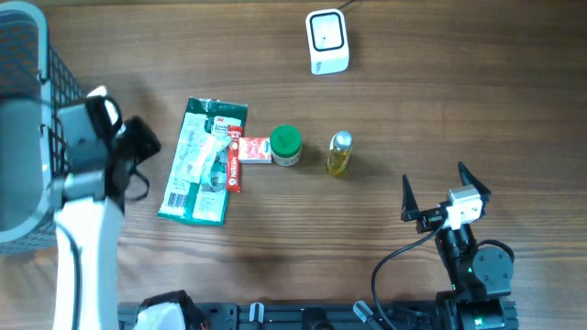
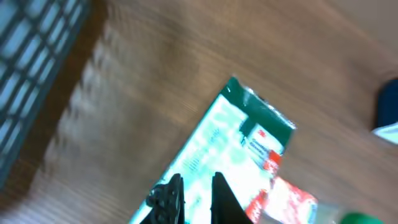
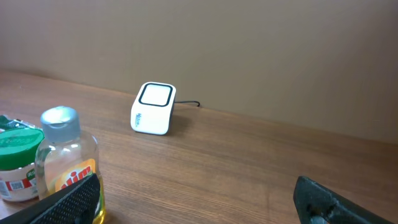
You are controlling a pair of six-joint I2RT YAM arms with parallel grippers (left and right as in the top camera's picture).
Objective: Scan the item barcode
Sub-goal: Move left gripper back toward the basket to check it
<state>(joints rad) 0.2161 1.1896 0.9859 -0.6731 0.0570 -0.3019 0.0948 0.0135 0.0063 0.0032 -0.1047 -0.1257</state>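
A green and white packet (image 1: 204,163) lies flat left of centre, with a red and white sachet (image 1: 249,151) against its right side. Right of those stand a green-lidded jar (image 1: 286,145) and a small bottle of yellow liquid (image 1: 339,153). The white barcode scanner (image 1: 327,41) sits at the far edge. My left gripper (image 1: 145,147) hovers just left of the packet, jaws nearly together and holding nothing. Its wrist view shows the blurred packet (image 2: 236,143) below the left gripper (image 2: 198,177). My right gripper (image 1: 445,195) stands open at the near right, empty, facing the bottle (image 3: 65,162) and scanner (image 3: 153,107).
A grey-blue plastic basket (image 1: 23,119) fills the far left edge, close behind the left arm, and also shows in the left wrist view as the basket (image 2: 31,37). The scanner's cable runs off the table's far edge. Bare wood lies between the bottle and the right gripper.
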